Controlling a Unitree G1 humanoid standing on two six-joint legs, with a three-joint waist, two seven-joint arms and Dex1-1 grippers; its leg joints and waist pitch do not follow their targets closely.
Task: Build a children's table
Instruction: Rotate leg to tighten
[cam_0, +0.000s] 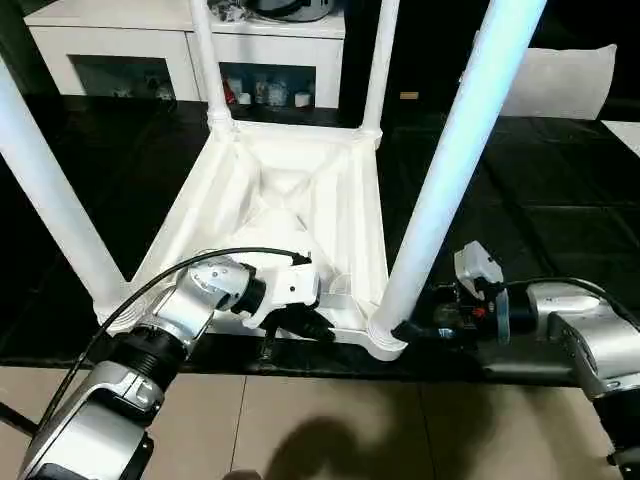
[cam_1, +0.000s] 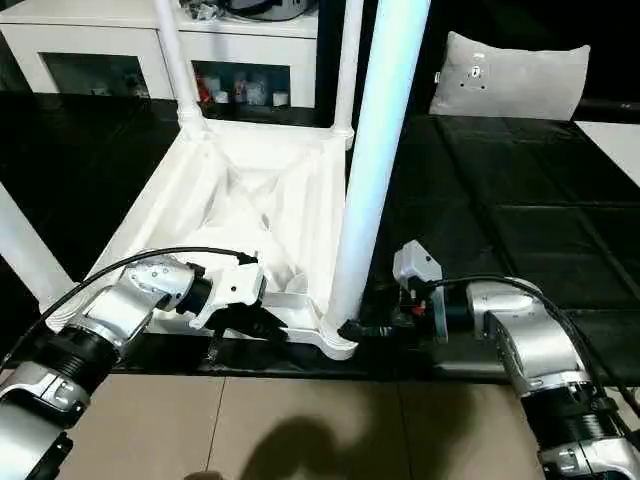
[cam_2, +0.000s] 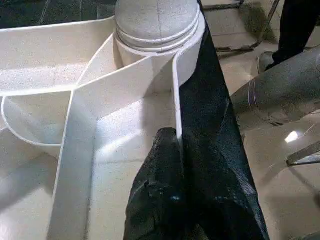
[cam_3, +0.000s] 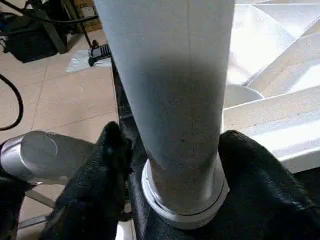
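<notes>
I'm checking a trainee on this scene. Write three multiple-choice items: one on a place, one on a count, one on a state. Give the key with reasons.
1. Where does the right gripper sit?
A. At the foot of the near right leg
B. On the cabinet
C. On the cushion

2. How many legs stand up from the tabletop?
A. Two
B. Three
C. Four

3. How is the left gripper set?
A. Wide open above the floor
B. Shut on the tabletop's edge wall
C. Holding a loose leg

Key:
1 A, its fingers flank the leg just above the socket.
2 C, one rises at each corner.
3 B, its fingers meet on the thin white wall.
</notes>
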